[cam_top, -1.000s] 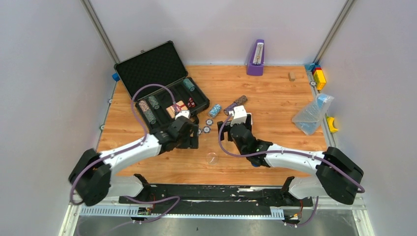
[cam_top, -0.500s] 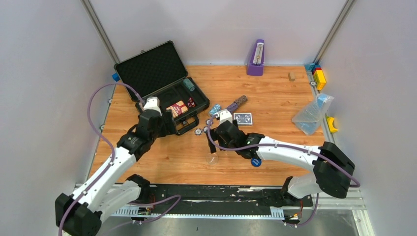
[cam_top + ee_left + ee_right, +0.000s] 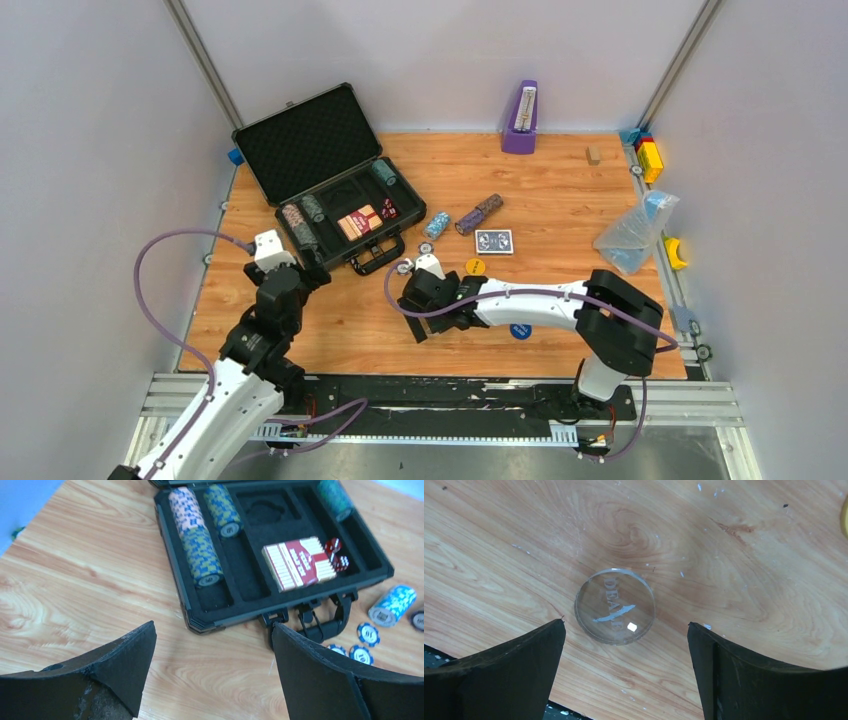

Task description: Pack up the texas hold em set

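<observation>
Clear acrylic dealer button (image 3: 614, 606) lies flat mid-frame in the right wrist view, untouched between the spread, empty jaws of the right gripper (image 3: 625, 626). The table (image 3: 749, 555) ends at lower left. The left gripper (image 3: 212, 630) gapes empty over bare wood before the open briefcase (image 3: 305, 145), upper left overhead. The button's lettering is only partly legible.

Bare wood is lying on both sides of the clear dealer button (image 3: 614, 606), giving the right gripper (image 3: 625, 624) and its spread fingers room to pass. The briefcase (image 3: 247, 580) is standing just ahead of the wide-spread left gripper (image 3: 213, 626) — loose chips (image 3: 369, 634) are crowding its handle (image 3: 344, 611), and the raised lid (image 3: 305, 140) is walling off the far side.
</observation>
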Controlling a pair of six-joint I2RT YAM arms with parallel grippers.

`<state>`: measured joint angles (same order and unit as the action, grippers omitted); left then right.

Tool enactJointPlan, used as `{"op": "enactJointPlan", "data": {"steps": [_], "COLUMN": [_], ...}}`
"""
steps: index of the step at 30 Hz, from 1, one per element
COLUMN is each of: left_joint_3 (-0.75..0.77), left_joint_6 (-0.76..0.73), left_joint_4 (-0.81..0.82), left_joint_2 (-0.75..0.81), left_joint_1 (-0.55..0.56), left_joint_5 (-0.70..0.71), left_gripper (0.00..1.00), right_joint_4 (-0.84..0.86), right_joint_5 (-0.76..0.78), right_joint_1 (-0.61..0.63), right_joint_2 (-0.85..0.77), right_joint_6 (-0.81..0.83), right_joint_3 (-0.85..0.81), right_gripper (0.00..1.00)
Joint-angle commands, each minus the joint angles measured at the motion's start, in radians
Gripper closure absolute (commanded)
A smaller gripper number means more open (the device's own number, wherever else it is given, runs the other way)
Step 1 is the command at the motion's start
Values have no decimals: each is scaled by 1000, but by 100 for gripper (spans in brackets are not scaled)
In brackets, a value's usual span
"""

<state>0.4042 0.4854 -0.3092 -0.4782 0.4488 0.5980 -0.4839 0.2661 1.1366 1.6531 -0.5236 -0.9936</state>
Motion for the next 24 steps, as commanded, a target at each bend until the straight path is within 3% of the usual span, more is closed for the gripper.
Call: {"op": "enactJointPlan", "data": {"steps": [1,6,15,20,24], "left_joint_3": [-34,-62,-67,-78,-73], "left_joint_6": [-7,1,2,9,19], "left_joint_4": [48,34,36,56,47], "left_joint_2": [113,183,164,131,121], "left_joint_1": [-5,-5,-5,-5,-5], "left_joint_5": [109,113,107,105,113], "left_gripper": [8,10,10,9,9], "right_joint_4": [-33,-25,-24,-23,-25], "right_joint_5": [-11,-46,-12,67,122], "right_joint_1": [0,5,8,8,-5], "right_joint_2": [26,81,76,35,41], "right_joint_6": [-41,-37,1,54,132], "right_joint_3": [-41,-60,-133,-246,-429], "right_gripper": [6,15,55,62,65]}}
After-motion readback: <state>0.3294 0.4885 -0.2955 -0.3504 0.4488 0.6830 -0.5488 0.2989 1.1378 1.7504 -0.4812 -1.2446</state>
